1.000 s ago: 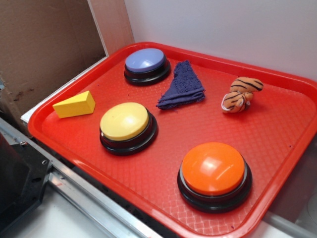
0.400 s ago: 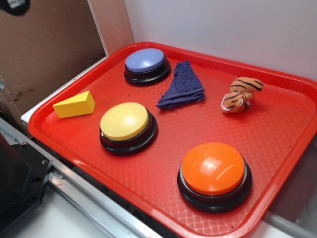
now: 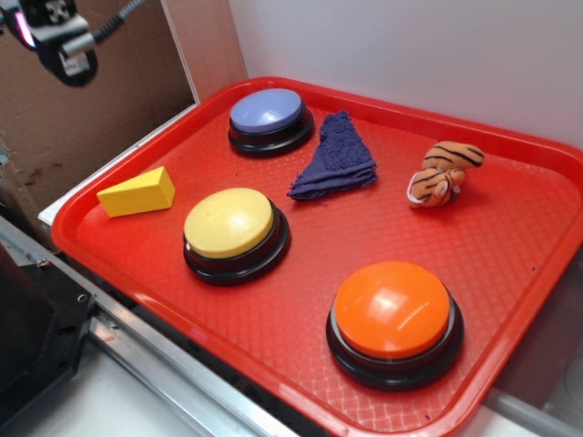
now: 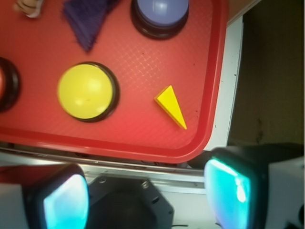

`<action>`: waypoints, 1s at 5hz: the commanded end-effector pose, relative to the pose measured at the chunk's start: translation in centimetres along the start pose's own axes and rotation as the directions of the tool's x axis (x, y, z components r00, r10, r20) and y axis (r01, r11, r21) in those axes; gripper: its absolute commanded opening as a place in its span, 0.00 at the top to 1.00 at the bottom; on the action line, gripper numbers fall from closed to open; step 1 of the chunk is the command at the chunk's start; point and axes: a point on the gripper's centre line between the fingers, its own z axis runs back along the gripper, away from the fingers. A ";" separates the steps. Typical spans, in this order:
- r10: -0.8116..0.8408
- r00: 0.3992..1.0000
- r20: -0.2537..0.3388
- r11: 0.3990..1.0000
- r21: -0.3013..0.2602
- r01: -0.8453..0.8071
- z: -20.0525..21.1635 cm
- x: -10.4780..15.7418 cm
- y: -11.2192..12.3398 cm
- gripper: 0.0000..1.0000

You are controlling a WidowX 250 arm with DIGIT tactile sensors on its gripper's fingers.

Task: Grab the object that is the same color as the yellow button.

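We hover high with our gripper jaws spread apart and empty. The yellow wedge lies ahead and slightly right near the tray edge, long axis diagonal to our jaws, right of the yellow button.

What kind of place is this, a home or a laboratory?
Probably a robot test bench: a red tray holds play items like a yellow button and yellow wedge block, with cardboard as a backdrop.
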 end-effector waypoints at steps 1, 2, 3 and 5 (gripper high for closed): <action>-0.066 0.997 -0.027 0.998 -0.022 0.066 -4.0 2.3 1.5 0.00; -0.069 0.995 -0.069 0.997 -0.031 0.067 -5.8 2.5 2.2 0.00; -0.060 0.993 -0.098 0.998 -0.038 0.056 -7.9 2.1 4.2 0.00; -0.063 0.990 -0.125 0.997 -0.045 0.058 -9.6 2.6 6.1 0.00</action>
